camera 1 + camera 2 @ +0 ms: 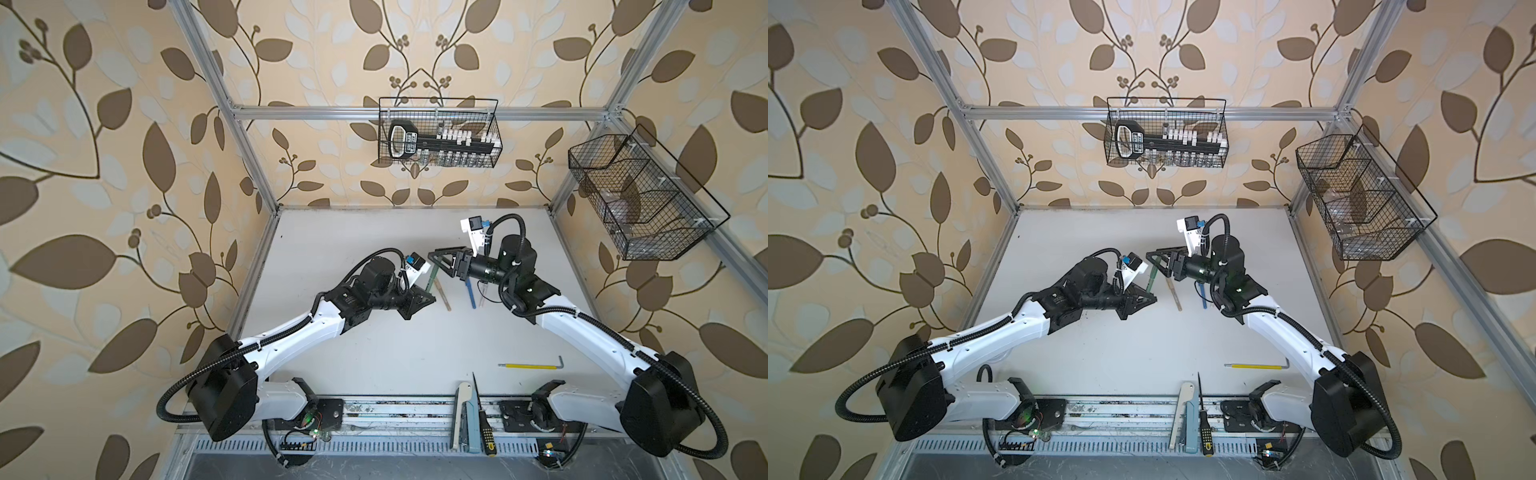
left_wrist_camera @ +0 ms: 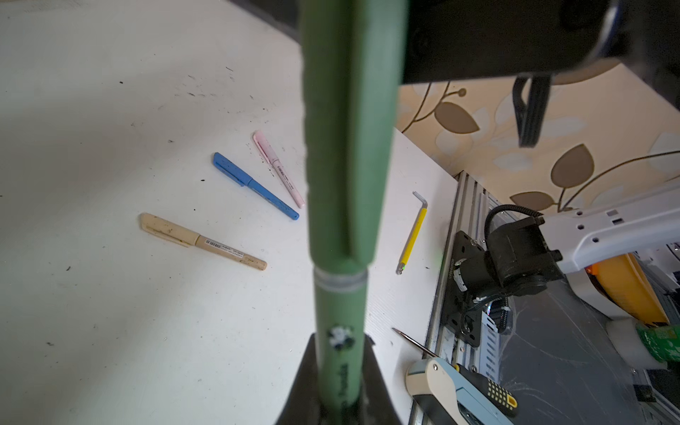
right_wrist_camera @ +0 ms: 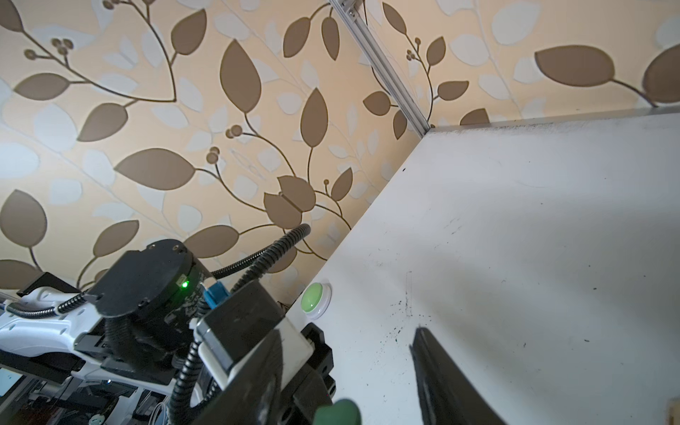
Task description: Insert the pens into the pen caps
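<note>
Left wrist view: a sage green stick pen (image 2: 340, 331) and its sage green tubular plastic cap (image 2: 342, 147) loom blurred, each running off the frame. Right wrist view: only the cap's rounded tip shows, blurred and cut by the edge. In both top views, at centre frame, a blue stick pen (image 1: 471, 295) (image 1: 1203, 297) has its upper end hidden beneath the black-and-white right arm (image 1: 486, 268).

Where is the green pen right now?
In a top view the green pen is mid-table, held up by the left gripper, its capped end between the right gripper's open jaws.
</note>
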### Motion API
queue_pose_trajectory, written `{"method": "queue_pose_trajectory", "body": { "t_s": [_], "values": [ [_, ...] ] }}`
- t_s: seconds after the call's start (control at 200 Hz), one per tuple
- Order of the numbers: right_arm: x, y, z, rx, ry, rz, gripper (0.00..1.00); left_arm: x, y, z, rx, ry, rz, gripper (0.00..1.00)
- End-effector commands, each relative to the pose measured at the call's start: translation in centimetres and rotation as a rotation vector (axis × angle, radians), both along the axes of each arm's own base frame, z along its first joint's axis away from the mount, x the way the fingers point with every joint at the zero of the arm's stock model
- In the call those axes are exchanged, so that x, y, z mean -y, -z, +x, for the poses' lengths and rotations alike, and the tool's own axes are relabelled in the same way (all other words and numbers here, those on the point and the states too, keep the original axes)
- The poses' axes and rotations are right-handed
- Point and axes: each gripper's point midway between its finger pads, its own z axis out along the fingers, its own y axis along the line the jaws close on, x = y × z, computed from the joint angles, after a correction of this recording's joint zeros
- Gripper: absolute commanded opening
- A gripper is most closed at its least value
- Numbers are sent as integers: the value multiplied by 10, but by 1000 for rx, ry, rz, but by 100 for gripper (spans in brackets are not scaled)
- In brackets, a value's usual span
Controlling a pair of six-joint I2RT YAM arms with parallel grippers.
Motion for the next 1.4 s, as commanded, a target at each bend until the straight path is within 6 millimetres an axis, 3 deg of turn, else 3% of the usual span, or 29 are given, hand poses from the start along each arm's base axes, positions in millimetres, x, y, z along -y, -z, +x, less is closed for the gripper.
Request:
{"method": "queue_pose_trajectory", "body": {
  "t_s": [0.0,0.255,0.45,0.56,0.73,0.94,1.115,1.135,1.394],
  "values": [
    [-4,-8,-3,17,-42,-1,55,5,-28,-5,48,39,-56,0],
    [-7,-10,-13,26,-67,5,40,5,-32,-3,62,28,-61,0],
    [-7,-5,-17,12,-69,4,13,4,-36,6,79,-2,-71,0],
    [-9,-1,-19,-3,-78,4,0,1,-49,19,114,-29,-100,0],
    [-13,12,-22,-41,-90,-9,0,-12,-88,51,221,-88,-190,0],
    [-24,39,-30,-115,-124,-36,0,-43,-147,105,332,-147,-323,0],
    [-35,64,-42,-181,-168,-59,0,-55,-191,126,422,-133,-390,0],
    [-36,67,-43,-190,-171,-61,0,-53,-183,134,403,-133,-383,0],
    [-48,102,-68,-291,-226,-70,0,-88,-223,163,468,-191,-517,0]
  ]
}}
